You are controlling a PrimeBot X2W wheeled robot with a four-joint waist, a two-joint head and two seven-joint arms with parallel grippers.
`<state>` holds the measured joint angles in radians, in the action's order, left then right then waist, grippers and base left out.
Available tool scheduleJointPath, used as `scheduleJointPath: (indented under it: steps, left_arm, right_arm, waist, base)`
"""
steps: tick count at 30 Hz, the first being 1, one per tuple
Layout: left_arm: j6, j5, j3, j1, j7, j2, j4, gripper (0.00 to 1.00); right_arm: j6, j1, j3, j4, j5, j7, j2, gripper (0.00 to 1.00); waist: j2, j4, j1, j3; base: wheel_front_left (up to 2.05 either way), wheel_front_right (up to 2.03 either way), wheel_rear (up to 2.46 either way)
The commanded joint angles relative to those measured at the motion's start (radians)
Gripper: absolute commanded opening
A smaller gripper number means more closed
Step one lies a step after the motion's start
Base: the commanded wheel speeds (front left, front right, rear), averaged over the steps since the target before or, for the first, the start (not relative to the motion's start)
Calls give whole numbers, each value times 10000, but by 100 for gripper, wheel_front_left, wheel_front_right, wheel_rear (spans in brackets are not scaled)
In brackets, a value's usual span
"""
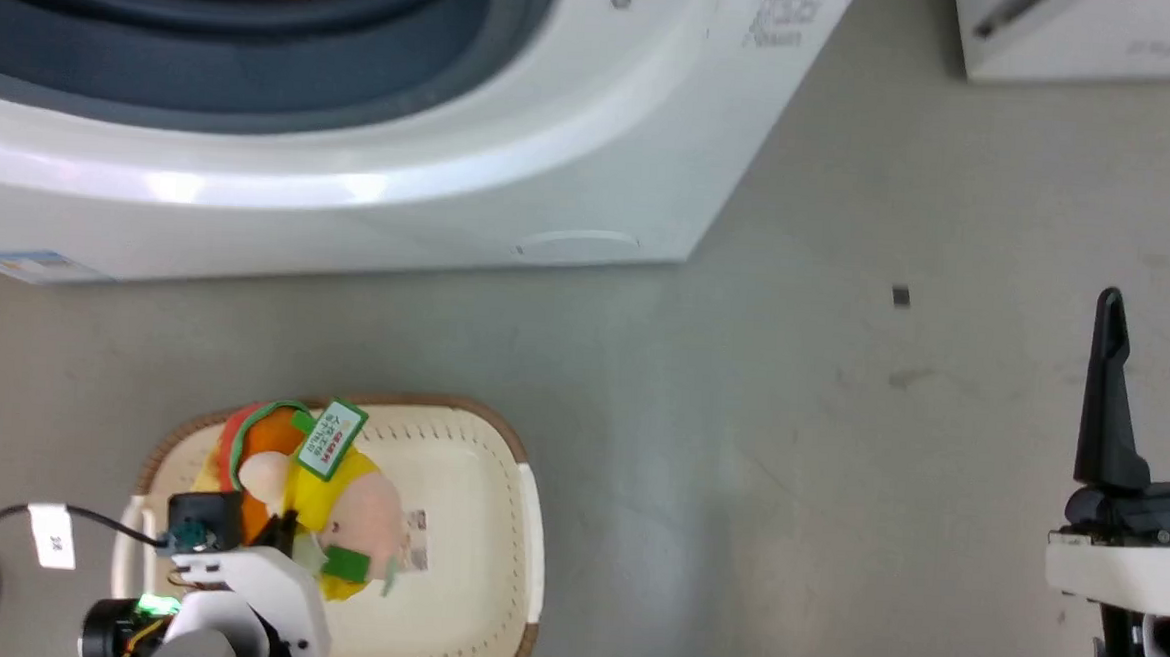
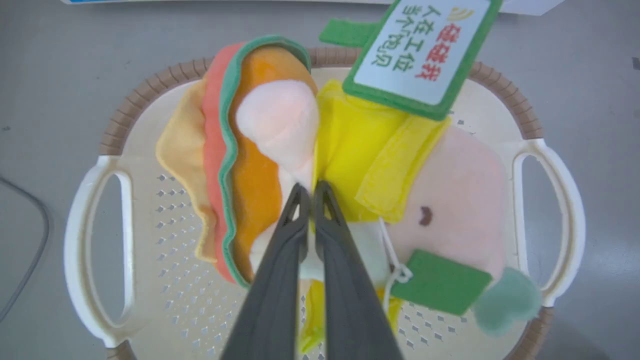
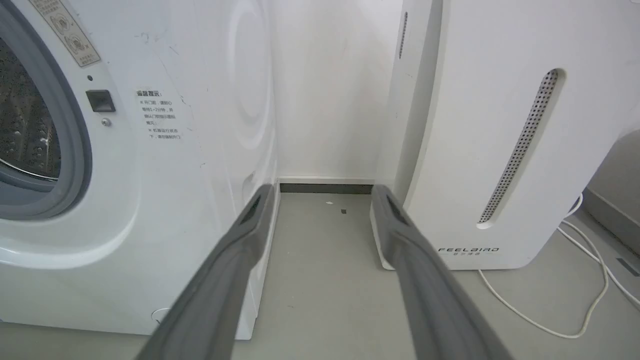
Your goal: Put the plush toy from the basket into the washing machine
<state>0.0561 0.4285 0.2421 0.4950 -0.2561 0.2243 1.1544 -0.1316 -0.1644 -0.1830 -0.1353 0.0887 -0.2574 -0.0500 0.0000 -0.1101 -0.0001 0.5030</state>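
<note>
The grab looks made: the left gripper (image 2: pixel 311 187) is clenched on a fold of the plush toy (image 2: pixel 260 165), which sits over the basket (image 2: pixel 95 240). Whether it hangs clear of the basket floor is hard to tell. Next it needs lifting and carrying forward into the washing machine (image 1: pixel 553 167). The right gripper (image 1: pixel 1162 304) is spread wide and empty. I count one toy, one basket, one washing machine.

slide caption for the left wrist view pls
Left gripper pinching the plush toy, perforated basket beneath.

FEELBIRD low on the white appliance (image 3: pixel 460 125); 人在工位 in black on the green-edged tag (image 2: pixel 420 55) of the plush toy (image 2: pixel 350 145)
</note>
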Motion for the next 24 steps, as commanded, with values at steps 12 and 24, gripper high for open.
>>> scheduleJointPath:
  steps: [12, 24]
  left_arm:
    - [-401, -1259, -787, -2128, -55, -705, -4391, 0]
    - [-623, -2062, -1393, -2853, -56, -1012, -7846, 0]
  right_arm:
    - [9, 952, -160, 202, -4, -44, -2, 100]
    - [9, 1215, -63, 245, 182, -44, -2, 100]
  waist:
    - [0, 909, 1, -2413]
    - [0, 690, 1, -2925]
  base:
    - [0, 0, 0]
    - [0, 0, 0]
